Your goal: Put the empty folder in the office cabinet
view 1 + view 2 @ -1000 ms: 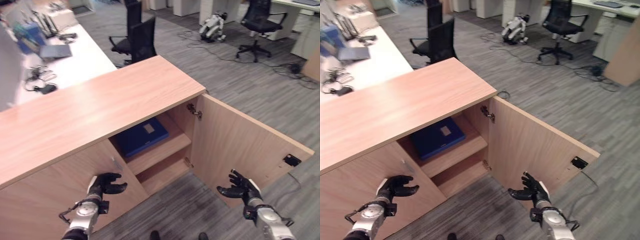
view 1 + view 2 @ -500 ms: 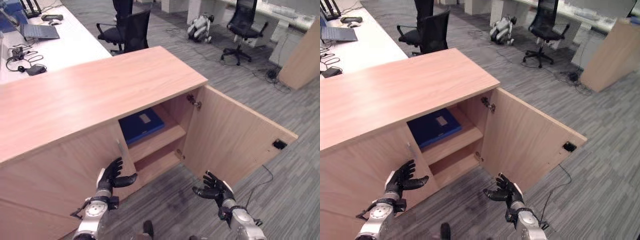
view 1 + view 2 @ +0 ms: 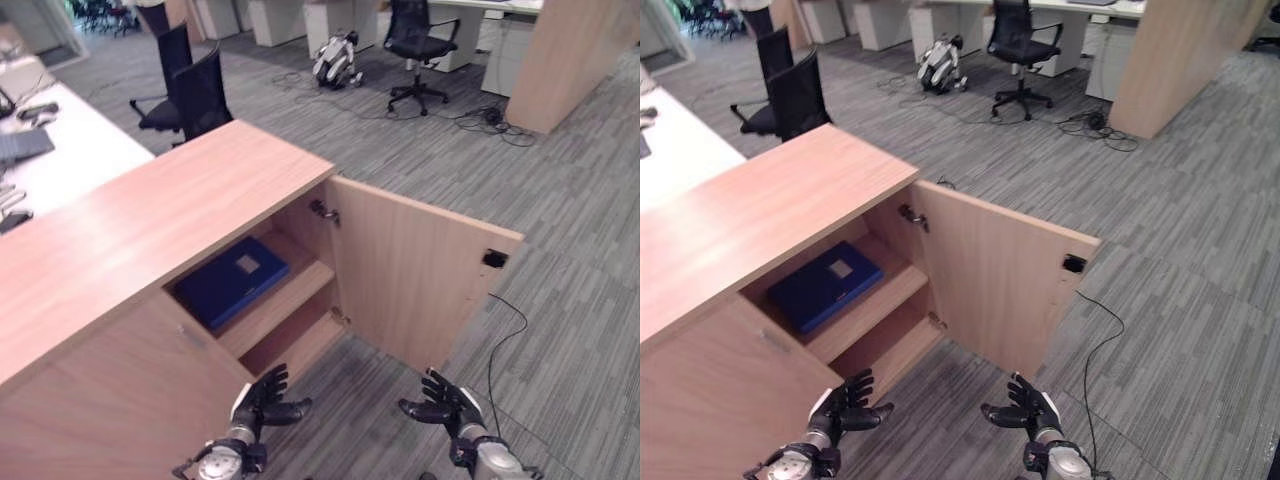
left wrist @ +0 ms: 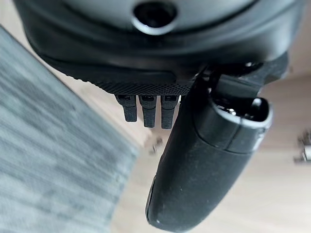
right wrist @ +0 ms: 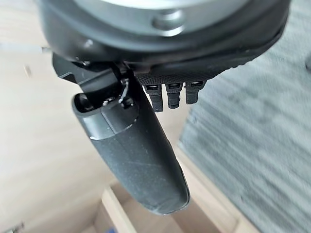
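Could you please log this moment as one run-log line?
folder: flat on cabinet upper shelf | door: open | left hand: open, holding nothing | right hand: open, holding nothing

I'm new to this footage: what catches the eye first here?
The blue folder lying flat on the upper shelf of the wooden cabinet, whose door stands wide open. Below, the left hand and right hand hang open over the grey floor, holding nothing.
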Motion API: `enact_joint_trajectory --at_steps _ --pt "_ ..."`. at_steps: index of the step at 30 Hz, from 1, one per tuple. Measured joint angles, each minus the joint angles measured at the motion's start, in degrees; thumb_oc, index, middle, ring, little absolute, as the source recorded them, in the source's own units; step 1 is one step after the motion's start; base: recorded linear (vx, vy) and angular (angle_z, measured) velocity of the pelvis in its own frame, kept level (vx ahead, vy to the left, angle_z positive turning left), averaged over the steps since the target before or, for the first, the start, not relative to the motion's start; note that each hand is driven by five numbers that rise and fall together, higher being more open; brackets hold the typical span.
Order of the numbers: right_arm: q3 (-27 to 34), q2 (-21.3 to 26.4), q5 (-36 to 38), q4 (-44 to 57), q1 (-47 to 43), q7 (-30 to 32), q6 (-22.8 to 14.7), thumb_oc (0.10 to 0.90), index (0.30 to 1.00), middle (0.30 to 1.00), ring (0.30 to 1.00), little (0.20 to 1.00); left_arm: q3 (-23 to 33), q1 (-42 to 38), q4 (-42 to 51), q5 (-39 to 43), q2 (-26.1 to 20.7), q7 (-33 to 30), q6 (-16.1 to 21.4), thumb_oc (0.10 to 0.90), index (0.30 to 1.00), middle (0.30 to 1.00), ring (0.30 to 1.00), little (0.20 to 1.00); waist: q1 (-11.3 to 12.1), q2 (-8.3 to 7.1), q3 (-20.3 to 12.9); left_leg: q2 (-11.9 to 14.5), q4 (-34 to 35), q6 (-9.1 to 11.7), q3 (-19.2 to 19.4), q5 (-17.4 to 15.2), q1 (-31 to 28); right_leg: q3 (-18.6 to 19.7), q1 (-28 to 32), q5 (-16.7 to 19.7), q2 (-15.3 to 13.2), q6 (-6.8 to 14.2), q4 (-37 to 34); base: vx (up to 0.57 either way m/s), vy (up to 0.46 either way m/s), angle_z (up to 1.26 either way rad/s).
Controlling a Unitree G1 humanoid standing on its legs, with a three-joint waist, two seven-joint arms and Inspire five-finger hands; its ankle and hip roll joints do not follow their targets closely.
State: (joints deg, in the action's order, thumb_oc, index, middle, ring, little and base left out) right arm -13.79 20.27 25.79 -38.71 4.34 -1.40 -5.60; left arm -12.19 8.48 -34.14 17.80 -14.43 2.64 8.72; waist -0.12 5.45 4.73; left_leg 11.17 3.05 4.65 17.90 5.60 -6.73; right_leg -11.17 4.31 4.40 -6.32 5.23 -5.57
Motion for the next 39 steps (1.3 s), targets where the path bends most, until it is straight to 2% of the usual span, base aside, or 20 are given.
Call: enact_joint_trajectory --at_steps 3,5,6,7,8,9,10,11,12,13,16,17,19,21,24,28,32,35,36,39 --pt "0.0 0.6 -0.1 -0.1 0.1 -0.1 0.0 0.800 0.900 0.900 0.900 0.900 0.3 0.2 0.0 0.0 -0.1 0.2 0.0 0.800 0.900 0.900 0.900 0.900 0.4 -0.69 0.0 2.4 -4.3 0.3 0.1 0.2 0.2 1.7 0.6 -0.8 1.4 -1.2 0.0 0.03 -0.179 -0.48" --pt "0.1 1.1 -0.1 -0.6 0.4 -0.2 -0.1 0.800 0.900 0.900 0.900 0.900 0.1 -0.4 -0.2 0.0 0.0 0.7 -0.1 0.800 0.900 0.900 0.900 0.900 -0.1 -0.99 0.0 4.6 -6.7 5.4 -0.5 4.5 0.9 2.5 0.9 -1.3 3.3 -3.2 0.0 0.05 -0.215 -0.26" --pt "0.4 1.0 -0.1 -1.4 0.5 -0.5 -0.1 0.800 0.900 0.900 0.900 0.900 0.1 -0.6 -0.2 0.0 0.0 0.6 -0.1 0.800 0.900 0.900 0.900 0.900 -0.1 -1.14 0.1 5.5 -8.8 6.7 -1.1 6.0 2.1 2.6 0.9 -1.6 3.9 -3.9 0.0 0.04 -0.110 -0.09" --pt "0.4 1.0 -0.1 -1.9 0.5 -0.6 -0.1 0.800 0.900 0.900 0.900 0.900 0.1 -0.5 -0.3 0.0 0.0 0.6 -0.1 0.800 0.900 0.900 0.900 0.900 0.0 -1.42 0.3 5.8 -10.4 6.7 -1.6 7.0 2.9 2.8 0.9 -1.5 4.1 -4.9 0.0 0.04 -0.076 -0.08" --pt "0.5 1.3 -0.1 -2.1 0.8 -0.6 0.0 0.800 0.900 0.900 0.900 0.900 -0.4 -0.4 -0.7 0.1 0.0 0.6 -0.1 0.800 0.900 0.900 0.900 0.900 0.0 -2.54 0.8 5.4 -14.3 6.4 -4.4 6.9 5.7 3.7 1.3 -1.7 3.9 -7.1 0.0 0.08 -0.088 -0.16" --pt "0.6 1.8 -0.1 -2.1 0.7 -0.5 0.0 0.800 0.900 0.900 0.900 0.900 -1.1 -0.3 -0.9 0.0 0.0 0.6 -0.1 0.800 0.900 0.900 0.900 0.900 0.4 -2.64 0.9 3.1 -13.7 6.5 -7.3 4.3 6.3 4.4 1.1 -1.6 3.3 -7.7 0.3 0.09 -0.083 -0.19" --pt "1.0 2.5 -0.1 -2.1 0.5 -0.5 0.0 0.800 0.900 0.900 0.900 0.900 -1.9 -0.1 -1.0 0.0 0.0 0.8 -0.1 0.800 0.900 0.900 0.900 0.900 0.4 -2.64 0.9 -0.9 -11.1 6.1 -10.7 1.6 7.3 4.7 0.6 -1.7 2.7 -7.9 0.5 0.09 -0.082 -0.12" --pt "1.7 3.1 -0.1 -2.3 0.6 -0.4 0.1 0.800 0.900 0.900 0.900 0.900 -2.8 -0.4 -1.4 0.0 0.3 1.3 -0.1 0.800 0.900 0.900 0.900 0.900 0.4 -2.66 0.9 -5.8 -7.1 4.5 -14.4 -0.7 8.1 4.7 0.1 -1.7 1.8 -8.0 0.4 0.06 -0.050 -0.01" --pt "2.4 3.4 -0.2 -2.8 0.5 -0.4 0.2 0.800 0.900 0.900 0.900 0.900 -3.5 -0.5 -1.8 0.0 0.3 1.7 0.1 0.800 0.900 0.900 0.900 0.900 0.6 -2.64 1.0 -9.2 -2.6 3.7 -17.3 -0.8 8.0 4.6 0.0 -1.7 1.4 -8.0 0.4 0.08 -0.045 0.03" --pt "2.9 3.3 -0.3 -3.2 0.3 -0.1 0.2 0.800 0.900 0.900 0.900 0.900 -3.6 0.1 -2.0 0.0 0.2 1.9 0.0 0.800 0.900 0.900 0.900 0.900 0.6 -1.99 1.3 -10.8 -0.8 2.4 -16.6 -0.2 8.7 4.5 0.4 -2.0 2.7 -8.0 0.0 0.09 -0.032 -0.18" --pt "3.0 2.7 -0.4 -5.0 -1.2 0.2 0.3 0.800 0.900 0.900 0.900 0.900 -3.4 0.8 -5.3 -0.1 -0.3 1.9 -0.2 0.800 0.900 0.900 0.900 0.900 0.5 -1.73 1.4 -10.0 -1.7 0.5 -16.4 1.2 7.2 5.8 1.4 -3.1 5.6 -8.5 0.0 0.11 -0.022 -0.34" --pt "3.5 3.5 -0.4 -5.0 -1.4 0.7 0.3 0.800 0.900 0.900 0.900 0.900 -3.4 1.5 -5.3 -0.2 -0.3 2.5 -0.2 0.800 0.900 0.900 0.900 0.900 0.3 -1.08 1.3 -9.3 -0.3 -0.8 -16.5 2.1 5.1 5.8 2.1 -3.2 6.3 -7.5 0.0 0.10 -0.009 -0.20" --pt "3.3 4.7 -0.5 -5.0 -4.1 1.1 2.0 0.800 0.900 0.900 0.900 0.900 -3.2 1.9 -5.3 -0.2 -1.2 2.7 -0.1 0.800 0.900 0.900 0.900 0.900 0.5 -1.45 1.5 -9.7 1.5 -1.7 -16.5 1.5 3.5 5.8 2.8 -3.2 6.0 -6.6 0.1 0.09 0.007 -0.02" --pt "3.2 7.4 -0.9 -5.4 -12.9 1.6 2.4 0.800 0.900 0.900 0.900 0.900 -3.3 1.9 -5.4 -0.6 -3.0 3.0 -0.2 0.800 0.900 0.900 0.900 0.900 1.1 -1.92 1.7 -10.3 1.6 -3.1 -16.5 0.6 2.8 5.5 3.6 -3.5 5.3 -5.7 0.0 0.05 0.027 0.07" --pt "3.2 8.4 -0.9 -7.9 -20.6 2.7 1.5 0.800 0.900 0.900 0.900 0.900 -3.3 1.2 -5.6 -0.7 -4.1 3.1 -0.1 0.800 0.900 0.900 0.900 0.900 2.5 -2.06 1.8 -10.4 1.6 -3.5 -16.7 0.3 1.8 5.2 4.4 -3.9 5.3 -4.6 0.0 0.01 0.017 0.07" --pt "-0.3 8.9 -1.1 -8.9 -30.3 3.1 0.7 0.800 0.900 0.900 0.900 0.900 -3.9 1.8 -6.5 -1.3 -4.8 3.3 -0.6 0.800 0.900 0.900 0.900 0.900 4.7 -1.72 1.6 -9.9 1.6 -3.7 -16.7 -1.1 1.7 4.5 4.7 -3.8 5.8 -4.7 0.0 0.00 0.034 0.11" --pt "-3.1 8.9 -0.9 -9.1 -30.7 3.1 1.9 0.800 0.900 0.900 0.900 0.900 -4.0 3.8 -6.5 -1.3 -4.8 4.4 -1.5 0.800 0.900 0.900 0.900 0.900 5.0 -2.50 1.4 -10.1 1.6 -4.0 -16.9 -1.0 1.8 4.3 4.9 -3.5 5.7 -4.8 0.0 -0.01 0.019 0.00" --pt "-7.3 5.2 -0.6 -8.7 -32.1 3.4 2.9 0.800 0.900 0.900 0.900 0.900 -3.6 3.4 -6.9 -1.2 -4.7 4.3 -1.5 0.800 0.900 0.900 0.900 0.900 5.3 -2.74 1.3 -10.1 1.6 -4.1 -17.7 -0.7 1.8 3.6 5.3 -3.0 5.6 -5.3 0.0 -0.03 0.032 0.11" --pt "-6.7 3.4 1.4 -8.3 -32.0 4.9 3.1 0.800 0.900 0.900 0.900 0.900 -3.4 3.3 -6.9 -1.2 -4.7 4.1 -1.5 0.800 0.900 0.900 0.900 0.900 5.7 -2.93 1.3 -10.2 1.6 -4.1 -18.1 -0.6 1.9 3.2 5.2 -3.0 5.6 -5.3 0.0 -0.03 0.025 0.14" --pt "-7.3 2.8 1.5 -8.2 -31.8 4.8 3.2 0.800 0.900 0.900 0.900 0.900 -3.3 3.5 -7.6 -1.2 -4.7 3.9 -1.7 0.800 0.900 0.900 0.900 0.900 5.8 -3.04 1.2 -10.2 1.7 -4.1 -18.1 -0.5 2.0 3.2 5.2 -3.1 5.6 -5.3 0.0 -0.01 0.008 0.02"
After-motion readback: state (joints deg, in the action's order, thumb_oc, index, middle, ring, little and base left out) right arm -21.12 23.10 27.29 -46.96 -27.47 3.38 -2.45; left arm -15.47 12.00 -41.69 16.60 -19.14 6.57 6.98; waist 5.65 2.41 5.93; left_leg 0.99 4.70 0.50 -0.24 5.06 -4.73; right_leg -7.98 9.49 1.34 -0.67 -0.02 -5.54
